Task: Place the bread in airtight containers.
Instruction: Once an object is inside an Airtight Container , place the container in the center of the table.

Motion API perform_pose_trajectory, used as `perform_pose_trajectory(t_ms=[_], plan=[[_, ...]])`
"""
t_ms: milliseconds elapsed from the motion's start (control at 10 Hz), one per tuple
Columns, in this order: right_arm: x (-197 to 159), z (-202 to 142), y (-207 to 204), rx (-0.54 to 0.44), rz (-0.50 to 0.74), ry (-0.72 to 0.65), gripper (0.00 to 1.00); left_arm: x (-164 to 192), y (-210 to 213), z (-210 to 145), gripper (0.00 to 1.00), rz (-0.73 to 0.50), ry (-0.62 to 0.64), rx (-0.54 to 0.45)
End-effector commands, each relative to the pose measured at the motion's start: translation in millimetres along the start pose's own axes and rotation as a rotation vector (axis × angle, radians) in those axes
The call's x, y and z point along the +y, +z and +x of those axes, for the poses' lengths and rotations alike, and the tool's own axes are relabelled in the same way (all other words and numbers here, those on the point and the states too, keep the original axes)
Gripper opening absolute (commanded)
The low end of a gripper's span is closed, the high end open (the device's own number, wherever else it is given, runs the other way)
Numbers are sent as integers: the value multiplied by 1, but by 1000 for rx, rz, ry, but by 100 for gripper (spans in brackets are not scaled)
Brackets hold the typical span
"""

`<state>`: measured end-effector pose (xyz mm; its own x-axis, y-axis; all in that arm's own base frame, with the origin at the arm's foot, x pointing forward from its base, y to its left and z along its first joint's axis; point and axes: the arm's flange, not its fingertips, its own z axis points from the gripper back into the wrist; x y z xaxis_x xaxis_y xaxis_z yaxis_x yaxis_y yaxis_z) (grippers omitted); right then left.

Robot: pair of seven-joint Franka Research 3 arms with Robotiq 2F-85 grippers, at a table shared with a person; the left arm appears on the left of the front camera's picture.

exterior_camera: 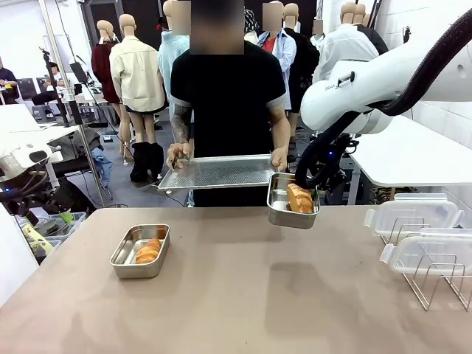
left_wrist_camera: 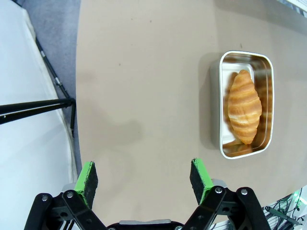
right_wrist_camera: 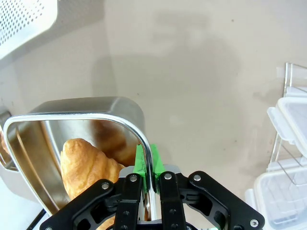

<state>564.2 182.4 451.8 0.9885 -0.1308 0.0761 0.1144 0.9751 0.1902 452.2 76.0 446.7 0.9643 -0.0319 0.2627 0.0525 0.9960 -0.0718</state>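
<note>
One steel tin (exterior_camera: 140,251) rests on the table at the left with a croissant (exterior_camera: 148,251) inside. In the left wrist view this tin (left_wrist_camera: 222,103) and its croissant (left_wrist_camera: 244,106) lie ahead to the right of my left gripper (left_wrist_camera: 144,179), which is open and empty above bare table. My right gripper (exterior_camera: 316,192) is shut on the rim of a second tin (exterior_camera: 282,210), held tilted in the air above the table's far edge with a croissant (exterior_camera: 300,198) in it. The right wrist view shows the green pads (right_wrist_camera: 142,160) pinching that tin's rim (right_wrist_camera: 76,114) beside the croissant (right_wrist_camera: 86,165).
A person at the far side holds a flat perforated tray (exterior_camera: 217,172) in both hands, just left of the lifted tin. Clear plastic lids (exterior_camera: 413,214) stand in a wire rack (exterior_camera: 435,284) at the table's right. The tray's corner (right_wrist_camera: 21,17) shows above the tin.
</note>
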Motion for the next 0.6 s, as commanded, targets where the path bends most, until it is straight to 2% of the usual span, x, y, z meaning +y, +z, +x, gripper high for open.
perform_pose_trajectory(t_ms=[0,500], plan=[[-1,-3,2,-12,3,13,0,0,1,-4,100,15,11,-2],[-1,-3,2,-12,3,13,0,0,1,-4,100,15,11,-2]])
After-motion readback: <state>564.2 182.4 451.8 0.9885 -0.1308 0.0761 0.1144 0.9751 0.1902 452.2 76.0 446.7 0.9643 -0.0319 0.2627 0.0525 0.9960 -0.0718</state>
